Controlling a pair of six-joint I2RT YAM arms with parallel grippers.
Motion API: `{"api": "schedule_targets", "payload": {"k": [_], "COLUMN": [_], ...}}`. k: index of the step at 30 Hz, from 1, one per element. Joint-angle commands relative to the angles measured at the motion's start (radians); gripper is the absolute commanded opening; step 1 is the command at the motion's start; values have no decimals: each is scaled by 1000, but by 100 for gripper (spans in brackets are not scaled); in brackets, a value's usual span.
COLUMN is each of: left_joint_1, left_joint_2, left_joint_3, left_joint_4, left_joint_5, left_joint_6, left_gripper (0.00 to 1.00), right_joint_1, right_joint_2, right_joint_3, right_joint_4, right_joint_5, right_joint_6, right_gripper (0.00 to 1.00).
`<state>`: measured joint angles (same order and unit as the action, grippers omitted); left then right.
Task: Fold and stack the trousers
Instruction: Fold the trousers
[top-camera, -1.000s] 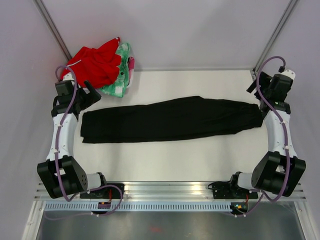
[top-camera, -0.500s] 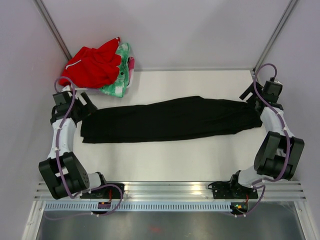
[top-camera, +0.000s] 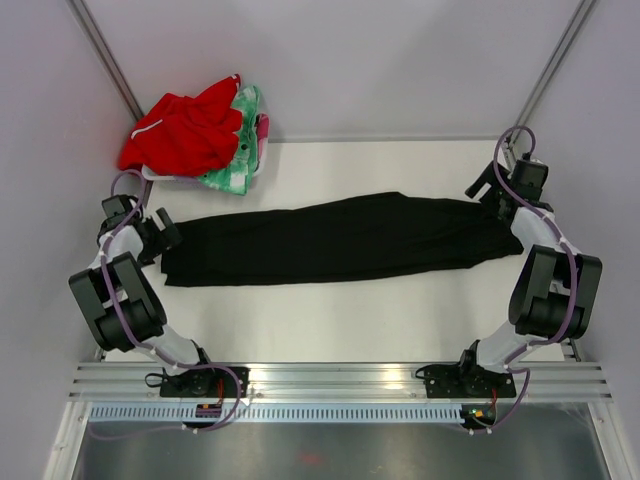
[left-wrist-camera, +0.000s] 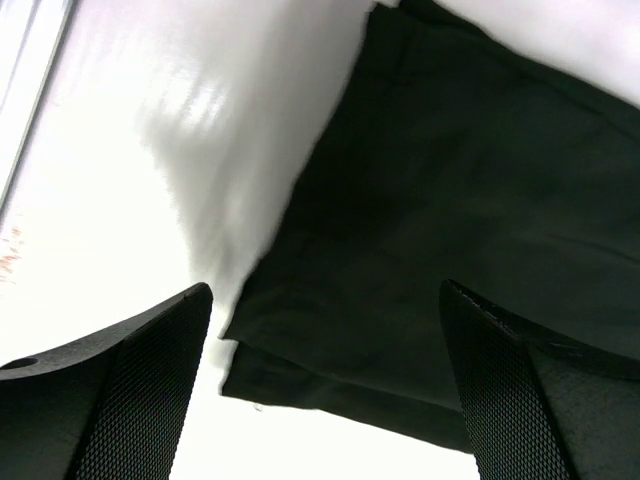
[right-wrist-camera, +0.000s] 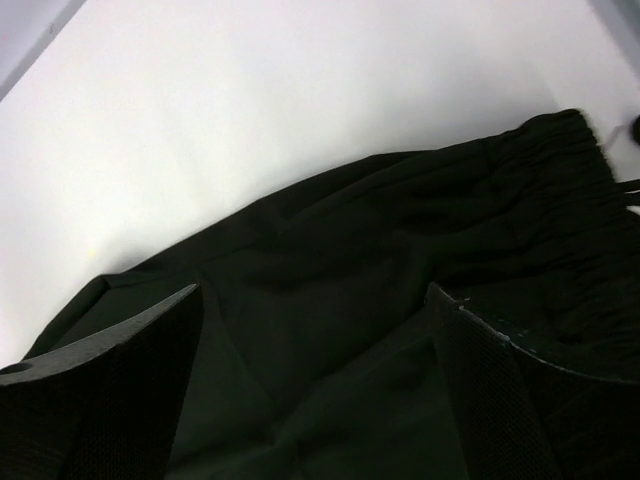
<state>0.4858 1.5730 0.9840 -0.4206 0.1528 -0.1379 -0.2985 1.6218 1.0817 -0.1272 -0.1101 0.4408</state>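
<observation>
The black trousers (top-camera: 340, 240) lie folded lengthwise across the white table, leg ends at the left, elastic waist at the right. My left gripper (top-camera: 160, 235) is open and low at the leg ends; in the left wrist view the hem corner (left-wrist-camera: 300, 370) lies between its open fingers (left-wrist-camera: 130, 390). My right gripper (top-camera: 490, 195) is open and low over the waist end; in the right wrist view black cloth fills the gap between the fingers (right-wrist-camera: 520, 400).
A red garment with white trim (top-camera: 185, 130) lies on a green-and-pink patterned cloth (top-camera: 240, 150) at the table's back left corner. Frame posts rise at the back left and back right. The table's (top-camera: 350, 320) front rail runs along the arm bases.
Both arms have lowered and drawn in: the left gripper came down to the leg ends, the right gripper came down over the waist end. The trousers have not moved.
</observation>
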Motion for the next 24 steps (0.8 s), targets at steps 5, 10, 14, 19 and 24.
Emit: {"api": "schedule_targets", "payload": {"k": [5,10,14,19,24], "left_joint_1": [11,20,20,14,-35], "left_joint_2": [94,191,214,237,271], "left_joint_3": [82,94,79,65,59], "left_joint_4": [54,39,46,51,-4], "left_joint_5": [-91,-7,56,90,-11], "left_joint_6": [116,84,61,66,109], "left_gripper": [100,96,89,79,67], "right_joint_1": [59,59,59,59,59], "right_joint_2": [-23,-39,-40,-31,-34], "right_joint_3": [47,58,60,66,46], "right_joint_4": [14,-41,-52,-58,-39], "right_joint_5": [36,90,104,102,89], "right_joint_6": [-7,-27,-22,-17,-2], "right_gripper": [98,98,98,98,98]}}
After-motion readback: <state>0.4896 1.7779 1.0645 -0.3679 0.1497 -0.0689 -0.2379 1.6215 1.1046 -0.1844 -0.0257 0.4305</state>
